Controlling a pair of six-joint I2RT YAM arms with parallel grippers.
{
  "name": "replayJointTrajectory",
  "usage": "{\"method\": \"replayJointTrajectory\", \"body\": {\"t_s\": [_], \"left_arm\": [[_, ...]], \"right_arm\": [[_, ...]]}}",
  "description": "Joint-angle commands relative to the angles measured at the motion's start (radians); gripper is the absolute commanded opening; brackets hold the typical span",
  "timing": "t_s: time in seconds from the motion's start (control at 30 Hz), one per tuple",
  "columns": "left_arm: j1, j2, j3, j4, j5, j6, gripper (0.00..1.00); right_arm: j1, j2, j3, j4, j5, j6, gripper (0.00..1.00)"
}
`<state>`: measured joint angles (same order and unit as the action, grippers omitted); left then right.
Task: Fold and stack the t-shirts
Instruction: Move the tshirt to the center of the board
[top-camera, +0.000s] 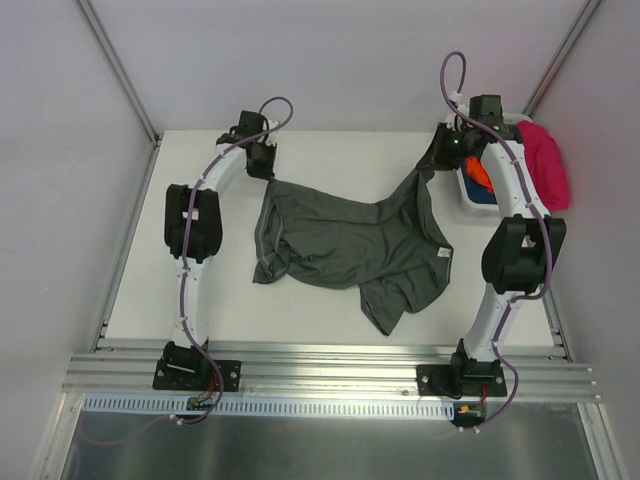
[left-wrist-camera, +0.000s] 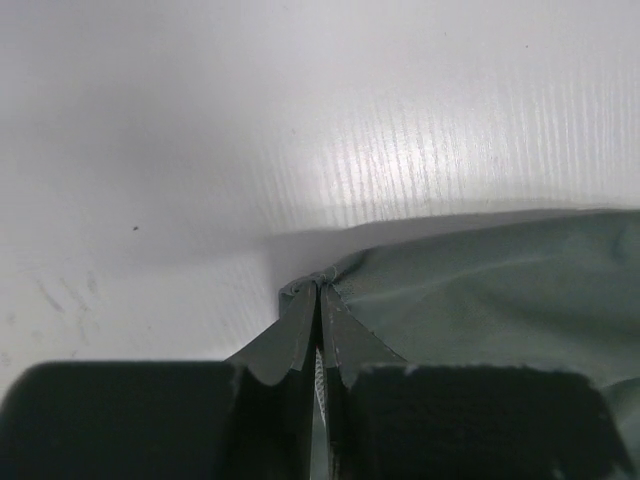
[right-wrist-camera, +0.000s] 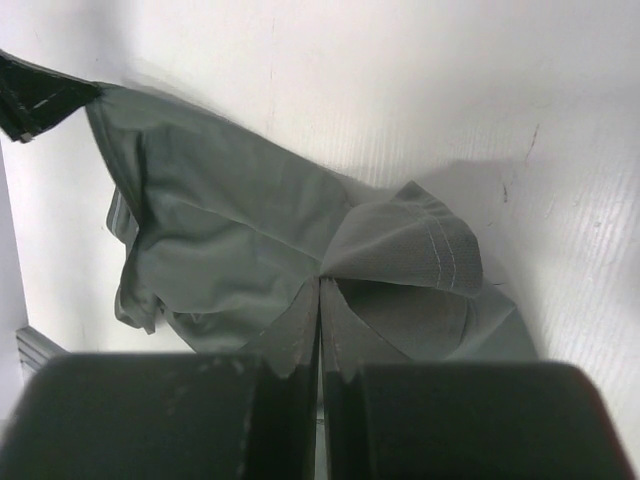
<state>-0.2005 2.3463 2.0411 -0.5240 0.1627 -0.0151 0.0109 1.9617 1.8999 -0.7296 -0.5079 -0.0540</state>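
Tool, left arm: the left tool (left-wrist-camera: 320, 285) was closed tight, pinching a corner of the dark grey-green t-shirt (left-wrist-camera: 500, 290) at its fingertips.
Tool, right arm: the right tool (right-wrist-camera: 320, 280) was closed tight on a bunched fold of the same shirt.
Held shirt: it lay wrinkled across the middle of the surface (top-camera: 300, 315) between the arms. Its far corners were drawn toward the two tools, and one part trailed toward the near edge.
Container: a white basket (top-camera: 462, 192) stood at the far right, just beside the right tool.
Other shirts: the orange t-shirt (top-camera: 480, 172) and the blue t-shirt (top-camera: 484, 196) lay in the basket. The magenta-pink t-shirt (top-camera: 545, 160) hung over its right side.
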Motion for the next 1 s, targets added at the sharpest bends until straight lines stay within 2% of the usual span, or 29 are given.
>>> {"method": "replayJointTrajectory", "body": {"t_s": [0.0, 0.3, 0.6, 0.63, 0.8, 0.97], "left_arm": [[0.023, -0.151, -0.007, -0.008, -0.02, 0.009, 0.01], [0.029, -0.399, -0.082, -0.011, 0.063, 0.098, 0.0], [0.029, -0.695, -0.183, -0.028, 0.161, 0.175, 0.0], [0.029, -0.779, -0.234, -0.03, 0.179, 0.184, 0.0], [0.029, -1.008, -0.35, -0.031, 0.238, 0.19, 0.0], [0.029, -1.272, -0.453, -0.034, 0.241, 0.242, 0.0]], "right_arm": [[-0.008, -0.106, 0.047, -0.001, 0.035, -0.046, 0.0], [-0.014, -0.225, 0.051, -0.04, 0.043, -0.092, 0.01], [-0.052, -0.451, 0.027, -0.085, 0.08, -0.164, 0.0], [-0.063, -0.505, 0.015, -0.106, 0.088, -0.184, 0.01], [-0.112, -0.584, 0.01, -0.185, 0.06, -0.237, 0.01], [-0.158, -0.676, 0.041, -0.238, -0.041, -0.245, 0.01]]}}
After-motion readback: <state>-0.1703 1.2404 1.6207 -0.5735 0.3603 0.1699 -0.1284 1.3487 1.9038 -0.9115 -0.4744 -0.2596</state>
